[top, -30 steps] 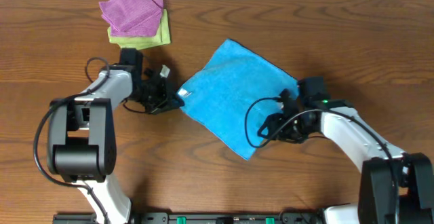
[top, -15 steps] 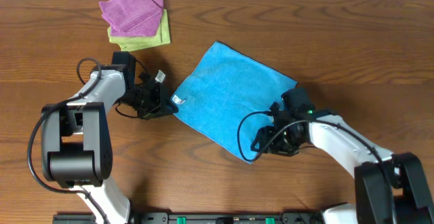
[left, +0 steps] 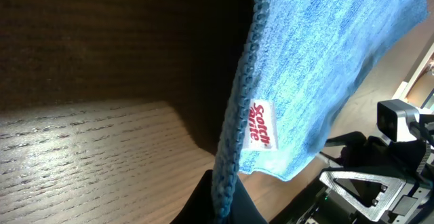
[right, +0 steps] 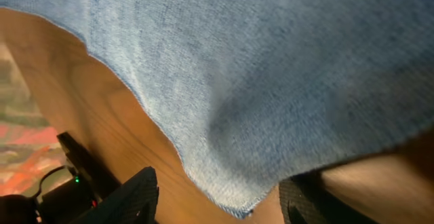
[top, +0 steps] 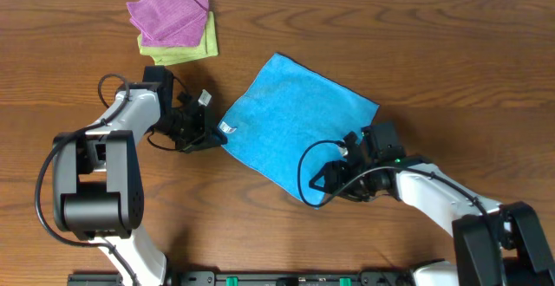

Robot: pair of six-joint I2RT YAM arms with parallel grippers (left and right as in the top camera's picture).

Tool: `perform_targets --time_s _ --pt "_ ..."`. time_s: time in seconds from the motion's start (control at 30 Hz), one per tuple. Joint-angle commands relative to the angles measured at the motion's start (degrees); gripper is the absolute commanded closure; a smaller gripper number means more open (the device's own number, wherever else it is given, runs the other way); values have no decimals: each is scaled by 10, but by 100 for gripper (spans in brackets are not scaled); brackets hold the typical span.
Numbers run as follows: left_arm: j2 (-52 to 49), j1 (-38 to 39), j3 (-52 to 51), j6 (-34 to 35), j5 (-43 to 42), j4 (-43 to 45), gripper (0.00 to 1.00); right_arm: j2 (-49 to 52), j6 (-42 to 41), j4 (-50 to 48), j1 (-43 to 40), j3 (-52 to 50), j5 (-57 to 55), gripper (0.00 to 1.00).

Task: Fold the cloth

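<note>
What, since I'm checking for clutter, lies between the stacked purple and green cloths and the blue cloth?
Only bare table, seen in the overhead view; the left hand sits off that stretch, at the tagged edge of the blue cloth.

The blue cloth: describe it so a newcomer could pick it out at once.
On the wooden table, look between the left arm and right arm. The blue cloth lies spread there, a small white tag at its left corner. Unlike the purple cloth and green cloth stacked at the far left, it is unfolded.
</note>
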State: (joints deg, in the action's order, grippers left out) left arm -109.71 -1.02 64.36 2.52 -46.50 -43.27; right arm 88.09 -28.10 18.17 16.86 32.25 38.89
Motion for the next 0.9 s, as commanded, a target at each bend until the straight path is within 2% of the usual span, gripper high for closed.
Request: perform_targets --time_s 0.0,0.1,0.13,0.2,0.37,0.67,0.87 --pt "11 -1 5 -12 -1 -3 94 23 -32 -13 26 -25 -72 44" --pt "11 -1 5 -13 -5 -2 94 23 -36 -31 48 -25 -87 58" --pt "11 -1 5 -13 -11 -2 94 23 -36 -33 53 -25 -90 67" --pt "11 -1 5 -13 -14 -3 94 23 -36 -39 57 -24 -100 96" --pt "11 -1 5 -23 -29 -15 94 -11 -6 -31 24 -16 -125 99" --pt "12 5 5 -73 -48 -87 94 -135 87 101 -76 36 -171 99" --pt "12 57 5 -83 -81 -108 94 -159 91 134 -83 38 -182 99"
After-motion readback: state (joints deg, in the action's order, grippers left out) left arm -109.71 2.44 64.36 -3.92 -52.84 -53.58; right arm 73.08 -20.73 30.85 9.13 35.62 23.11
